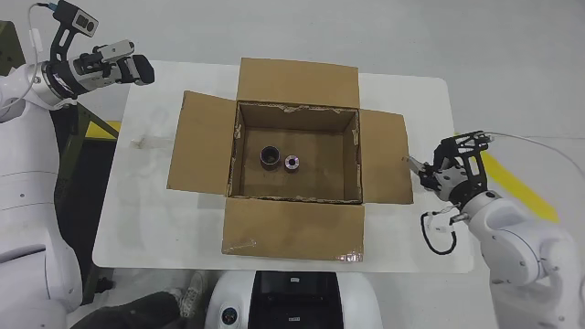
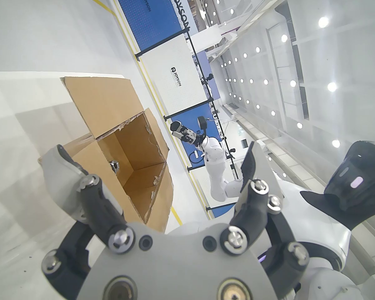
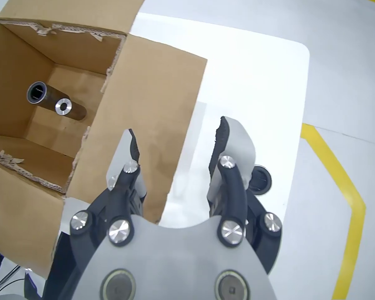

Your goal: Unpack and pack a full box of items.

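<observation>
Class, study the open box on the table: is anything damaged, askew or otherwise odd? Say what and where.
The cardboard box is damaged: its rim is torn and ragged along the fold lines, with shreds of card hanging loose. The dark tube and the silver-topped cylinder inside stand upright; nothing is spilled.

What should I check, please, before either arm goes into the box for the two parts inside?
1. Box open: ok. The box has all four flaps folded out.
2. Parts reachable from above: ok. The dark tube and the silver-topped cylinder stand upright on its floor.
3. Room for a finger between them: cannot tell; they stand very close together.
4. Right gripper ready: ok, open and empty, at the edge of a side flap.
5. Left gripper ready: ok, open and empty, away from the box.
</observation>
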